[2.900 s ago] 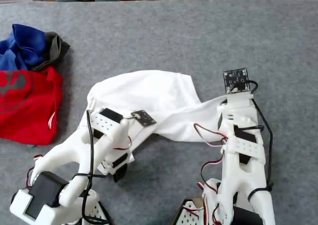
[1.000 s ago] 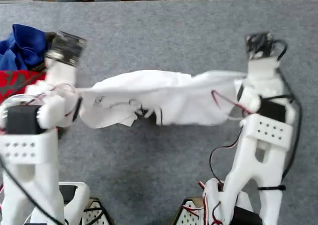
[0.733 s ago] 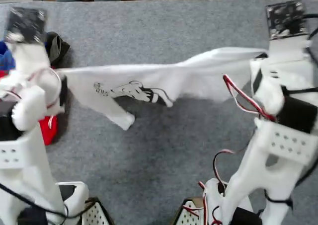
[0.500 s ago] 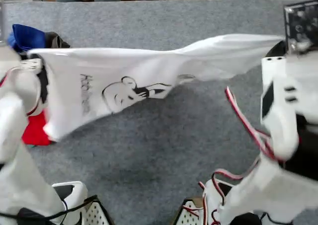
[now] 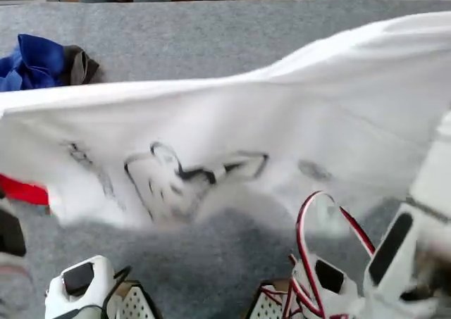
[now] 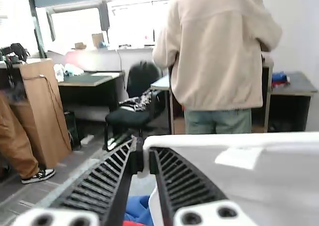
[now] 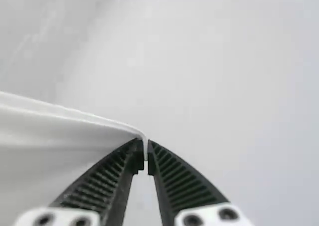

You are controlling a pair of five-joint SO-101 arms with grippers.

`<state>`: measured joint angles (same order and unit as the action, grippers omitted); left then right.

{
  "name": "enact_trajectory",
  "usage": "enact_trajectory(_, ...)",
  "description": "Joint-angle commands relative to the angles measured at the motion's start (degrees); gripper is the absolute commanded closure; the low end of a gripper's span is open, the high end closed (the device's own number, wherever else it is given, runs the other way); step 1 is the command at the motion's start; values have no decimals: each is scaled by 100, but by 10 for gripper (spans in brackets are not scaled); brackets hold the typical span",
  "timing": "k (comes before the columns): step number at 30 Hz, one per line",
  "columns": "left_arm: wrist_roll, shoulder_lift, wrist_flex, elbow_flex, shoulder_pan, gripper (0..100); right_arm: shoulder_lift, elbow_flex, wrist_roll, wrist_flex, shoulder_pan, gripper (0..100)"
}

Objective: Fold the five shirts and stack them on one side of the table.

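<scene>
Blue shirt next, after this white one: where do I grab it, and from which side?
Pinch the raised fold atop the blue shirt, coming from above on its left: it lies bunched up, and the grey garment touches its right edge.

Your bench (image 5: 211,44) is covered edge to edge in a grey, felt-like mat, and from the high view you see it bare along the far side and again in a strip near the front. At its far left corner a crumpled blue shirt (image 5: 32,62) lies in a heap, and a dark grey garment (image 5: 79,64) is bunched right against it on the side toward the middle. Nearer to you along the same left edge a red shirt (image 5: 25,191) lies flat on the mat, only a sliver of it showing. At the front edge stand the two white arm bases (image 5: 91,291), side by side and well apart.
</scene>
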<state>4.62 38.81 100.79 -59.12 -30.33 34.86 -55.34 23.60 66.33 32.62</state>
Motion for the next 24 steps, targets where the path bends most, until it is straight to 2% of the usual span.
enact_trajectory(1,-18,167,-9,-163,-136,971,-4,-233,18,-853,396,985)
enact_trajectory(9,-18,413,0,-57,-136,971,-4,-664,26,-1354,484,985)
enact_trajectory(18,-18,413,-62,1692,-84,971,-48,-602,844,-1319,466,985)
enact_trajectory(24,-18,413,-1029,2747,971,971,-57,101,905,-1582,457,985)
